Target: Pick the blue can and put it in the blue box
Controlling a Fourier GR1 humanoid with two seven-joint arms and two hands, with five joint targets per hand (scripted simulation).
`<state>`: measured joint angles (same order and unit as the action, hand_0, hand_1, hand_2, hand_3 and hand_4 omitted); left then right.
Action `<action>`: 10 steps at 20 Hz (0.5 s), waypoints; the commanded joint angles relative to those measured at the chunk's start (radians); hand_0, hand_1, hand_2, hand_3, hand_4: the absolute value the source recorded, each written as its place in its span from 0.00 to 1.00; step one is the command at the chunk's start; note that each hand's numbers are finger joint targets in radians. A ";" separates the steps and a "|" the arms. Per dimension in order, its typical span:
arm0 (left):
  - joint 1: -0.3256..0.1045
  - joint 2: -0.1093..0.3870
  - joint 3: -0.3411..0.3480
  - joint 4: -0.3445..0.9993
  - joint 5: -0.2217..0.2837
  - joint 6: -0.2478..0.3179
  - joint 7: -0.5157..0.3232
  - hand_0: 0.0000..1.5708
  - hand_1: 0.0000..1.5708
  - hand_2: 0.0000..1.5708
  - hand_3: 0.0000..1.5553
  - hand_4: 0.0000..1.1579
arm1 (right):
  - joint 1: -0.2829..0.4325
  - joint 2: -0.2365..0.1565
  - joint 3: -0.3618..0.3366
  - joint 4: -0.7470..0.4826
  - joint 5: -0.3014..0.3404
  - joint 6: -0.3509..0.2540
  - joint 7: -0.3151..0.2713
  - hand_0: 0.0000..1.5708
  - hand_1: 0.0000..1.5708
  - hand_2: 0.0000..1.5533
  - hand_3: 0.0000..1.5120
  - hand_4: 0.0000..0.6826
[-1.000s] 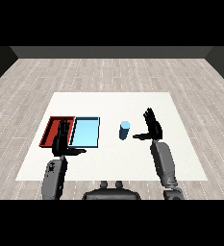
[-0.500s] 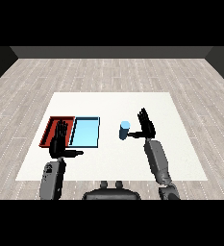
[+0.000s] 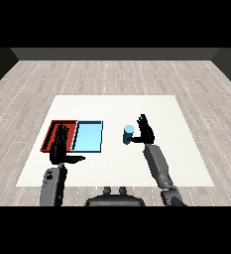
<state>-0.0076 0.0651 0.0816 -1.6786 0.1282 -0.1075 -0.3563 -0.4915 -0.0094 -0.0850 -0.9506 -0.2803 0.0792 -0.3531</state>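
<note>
Can: the blue can (image 3: 128,134) is seen upright on the white table (image 3: 186,163), to the right of the light blue tray (image 3: 88,137) and clear of it.
Right hand: the right hand (image 3: 144,132) is held just beside the can on its right, fingers straight and spread, thumb reaching toward the can's lower side; nothing is enclosed yet, and whether the thumb touches cannot be told.
Left hand: the left hand (image 3: 60,147) is raised over the near edge of the red tray (image 3: 51,133), fingers straight and apart, nothing held.
Step in hand: the grasp is judged to be about to be made. The fingers should be curled round the can's middle, with the palm brought squarely against its side, so that the can is not nudged over toward the trays.
Carry: the can should be lifted above the tray rim before being moved left.
Surface: a flat white tabletop, bare apart from the two trays and the can.
Room: grey wood-plank flooring is seen around the table, with dark walls behind.
</note>
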 commanded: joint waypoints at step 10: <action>-0.068 0.061 0.084 0.108 0.064 -0.062 -0.011 0.00 0.00 0.00 0.00 0.00 | -0.060 0.009 0.064 0.194 -0.091 -0.028 -0.088 0.00 0.00 0.00 0.00 0.00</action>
<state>-0.0195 0.0811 0.1098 -1.6390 0.1445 -0.1301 -0.3758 -0.5076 -0.0048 -0.0502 -0.8302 -0.3346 0.0739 -0.4237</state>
